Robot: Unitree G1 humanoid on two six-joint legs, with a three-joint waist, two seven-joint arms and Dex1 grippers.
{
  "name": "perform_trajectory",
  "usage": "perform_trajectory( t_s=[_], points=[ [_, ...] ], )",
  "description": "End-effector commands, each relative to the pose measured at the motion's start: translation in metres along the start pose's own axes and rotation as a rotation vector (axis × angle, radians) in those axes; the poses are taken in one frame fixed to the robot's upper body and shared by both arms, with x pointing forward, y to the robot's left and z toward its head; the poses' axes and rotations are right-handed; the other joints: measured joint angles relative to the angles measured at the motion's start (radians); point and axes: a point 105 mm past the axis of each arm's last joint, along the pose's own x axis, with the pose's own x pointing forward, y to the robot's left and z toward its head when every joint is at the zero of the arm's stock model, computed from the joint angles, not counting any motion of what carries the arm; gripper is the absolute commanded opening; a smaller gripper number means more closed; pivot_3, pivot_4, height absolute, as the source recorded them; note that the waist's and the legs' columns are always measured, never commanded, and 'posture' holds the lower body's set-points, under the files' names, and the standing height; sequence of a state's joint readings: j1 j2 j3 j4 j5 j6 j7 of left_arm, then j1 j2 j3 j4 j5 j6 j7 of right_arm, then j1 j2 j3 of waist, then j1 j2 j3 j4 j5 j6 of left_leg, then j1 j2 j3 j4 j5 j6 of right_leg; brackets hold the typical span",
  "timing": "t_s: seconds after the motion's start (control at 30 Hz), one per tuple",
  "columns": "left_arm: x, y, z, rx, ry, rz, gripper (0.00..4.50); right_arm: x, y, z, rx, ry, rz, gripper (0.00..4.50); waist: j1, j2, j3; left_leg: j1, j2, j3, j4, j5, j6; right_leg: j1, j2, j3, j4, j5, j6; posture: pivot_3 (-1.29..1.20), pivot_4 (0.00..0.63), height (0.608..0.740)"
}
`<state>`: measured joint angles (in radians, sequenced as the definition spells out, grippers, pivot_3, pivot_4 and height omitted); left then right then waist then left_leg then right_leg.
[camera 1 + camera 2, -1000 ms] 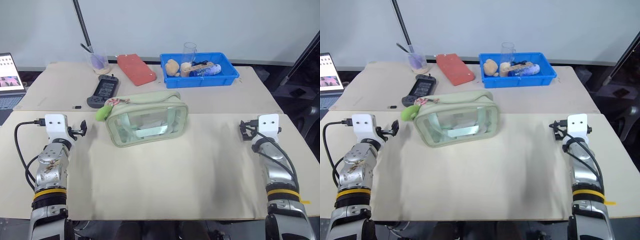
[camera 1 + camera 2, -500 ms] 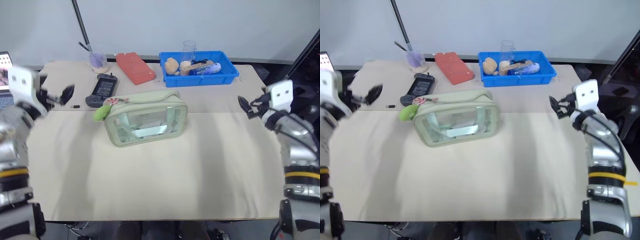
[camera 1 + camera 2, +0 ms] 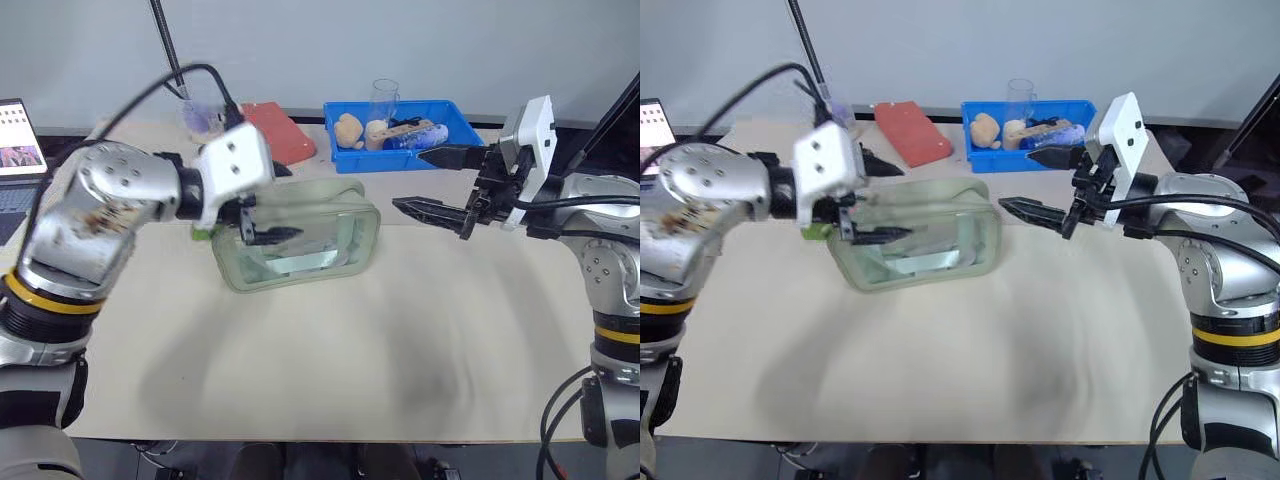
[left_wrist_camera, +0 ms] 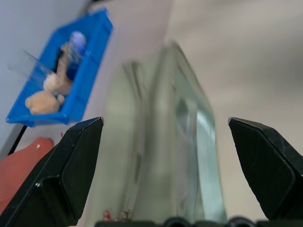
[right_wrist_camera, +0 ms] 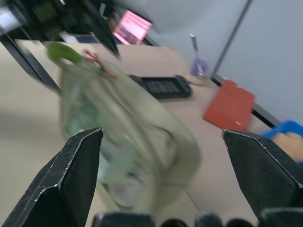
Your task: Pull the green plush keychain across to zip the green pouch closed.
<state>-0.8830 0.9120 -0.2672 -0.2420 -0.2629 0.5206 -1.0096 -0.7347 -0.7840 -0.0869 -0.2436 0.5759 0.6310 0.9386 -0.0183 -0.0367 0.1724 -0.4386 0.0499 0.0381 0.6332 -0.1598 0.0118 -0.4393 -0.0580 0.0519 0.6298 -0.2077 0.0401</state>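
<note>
While both arms are raised over the table (image 3: 330,370), the pouch (image 3: 300,235) sits left of centre in the head views, resting on the tan tabletop with its clear window facing the camera. The left gripper (image 3: 262,208) is in front of the pouch's left end, its fingers spread wide apart and holding nothing; one black fingertip lies across the window, the other points toward the pouch's top edge. In the left wrist view the pouch's zipper line runs up the middle between the two fingers (image 4: 71,170). The keychain (image 5: 64,52) is at the pouch's left end: in the right wrist view it shows as a lime-green lump at the upper left, joined to the zipper by a reddish link (image 5: 97,60). In the right eye view only a sliver of green (image 3: 817,231) peeks out under the left gripper.

The right gripper (image 3: 432,183) hangs right of centre, just beyond the pouch's right end and apart from it, its fingers wide apart and empty, pointing toward the pouch.

At the upper middle of the head views stands a blue tray (image 3: 400,150) with small items and a clear cup (image 3: 382,100). Left of it lie a red pad (image 3: 285,132) and, in the right wrist view, a black remote (image 5: 163,86). A laptop (image 3: 18,135) is at the far left edge.
</note>
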Motion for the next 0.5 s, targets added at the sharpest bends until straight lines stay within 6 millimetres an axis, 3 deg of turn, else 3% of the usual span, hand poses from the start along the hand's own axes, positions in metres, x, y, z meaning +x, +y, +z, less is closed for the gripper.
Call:
perform_trajectory(
  t_s=[0.03, 0.13, 0.37, 0.4, 0.5],
  points=[
    [0.006, 0.003, -0.003, 0.103, 0.019, 0.031, 4.5, -0.003, 0.007, 0.016, -0.042, -0.021, 0.008, 4.45, 0.004, 0.0, 0.0, -0.001, 0.0, 0.0, 0.001, 0.0, 0.0, 0.0, 0.0, 0.0, 0.0, 0.0, 0.0, 0.0, 0.15, 0.74],
    [0.016, 0.006, -0.01, 0.128, 0.019, 0.054, 3.65, -0.003, 0.008, 0.016, -0.066, -0.004, -0.003, 4.5, 0.007, 0.0, 0.0, -0.002, 0.0, 0.0, 0.003, 0.0, 0.0, 0.0, -0.001, 0.0, 0.0, 0.0, 0.0, 0.0, 0.15, 0.74],
    [0.02, 0.007, -0.018, 0.169, 0.023, 0.031, 0.25, -0.005, 0.007, 0.017, -0.065, 0.016, -0.023, 4.5, 0.007, 0.0, 0.0, -0.003, 0.0, 0.0, 0.005, 0.0, 0.0, 0.0, -0.001, 0.0, 0.0, 0.0, 0.0, 0.0, 0.15, 0.74],
    [0.019, 0.009, -0.017, 0.169, 0.012, 0.033, 0.02, -0.006, 0.006, 0.017, -0.066, 0.02, -0.027, 4.5, 0.007, 0.0, 0.0, -0.003, 0.0, 0.0, 0.005, 0.0, 0.0, 0.0, -0.001, 0.0, 0.0, 0.0, 0.0, 0.0, 0.15, 0.74],
    [0.017, 0.014, -0.009, 0.183, -0.042, 0.028, 0.02, -0.009, 0.003, 0.011, -0.082, 0.056, -0.035, 4.5, 0.008, 0.0, 0.0, -0.003, 0.0, 0.0, 0.005, 0.0, 0.0, 0.0, -0.001, 0.0, 0.0, 0.0, 0.0, 0.0, 0.15, 0.74]
  ],
)
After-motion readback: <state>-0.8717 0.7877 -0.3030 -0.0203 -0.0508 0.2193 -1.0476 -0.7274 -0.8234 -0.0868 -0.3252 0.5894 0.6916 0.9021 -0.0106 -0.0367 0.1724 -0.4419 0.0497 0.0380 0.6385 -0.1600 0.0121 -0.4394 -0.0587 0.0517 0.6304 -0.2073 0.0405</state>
